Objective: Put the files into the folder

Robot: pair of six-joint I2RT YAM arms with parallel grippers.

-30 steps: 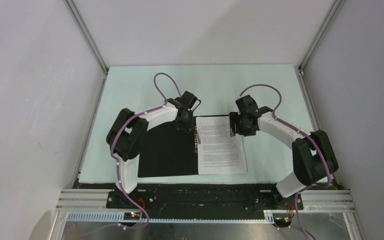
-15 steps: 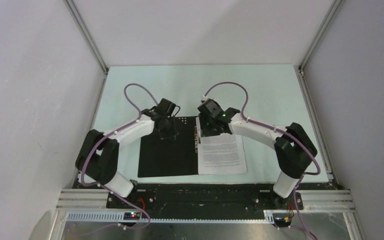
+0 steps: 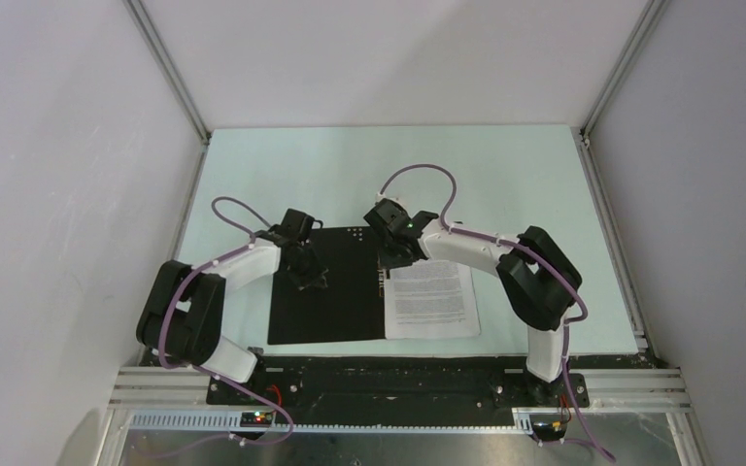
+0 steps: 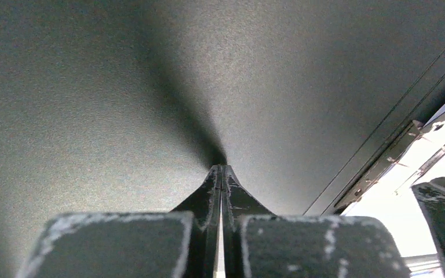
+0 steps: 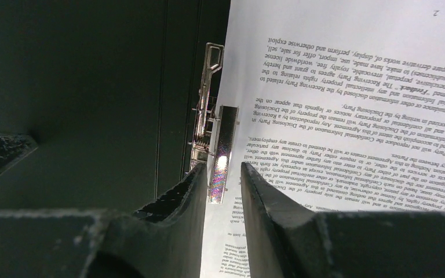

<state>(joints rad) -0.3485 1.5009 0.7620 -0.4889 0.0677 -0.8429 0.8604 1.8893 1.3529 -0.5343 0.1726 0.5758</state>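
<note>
Two halves of the folder point(image 3: 325, 311) lie open, sheets point(image 3: 430, 301) on the 3 o'clock half. Closed left gripper point(image 4: 221, 171) touches the 9 o'clock flap. Slightly parted right gripper point(image 5: 223, 174) straddles the clip point(image 5: 223, 139): centre on lever, press squarely.

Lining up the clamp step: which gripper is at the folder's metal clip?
The right gripper, its jaws apart on either side of the clip beside the files. The left gripper is shut over the bare black flap of the folder.

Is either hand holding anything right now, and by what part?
Nothing is gripped. The left hand is shut, tips pressing on the folder. The right hand straddles the metal clip, a gap showing beside it.
</note>
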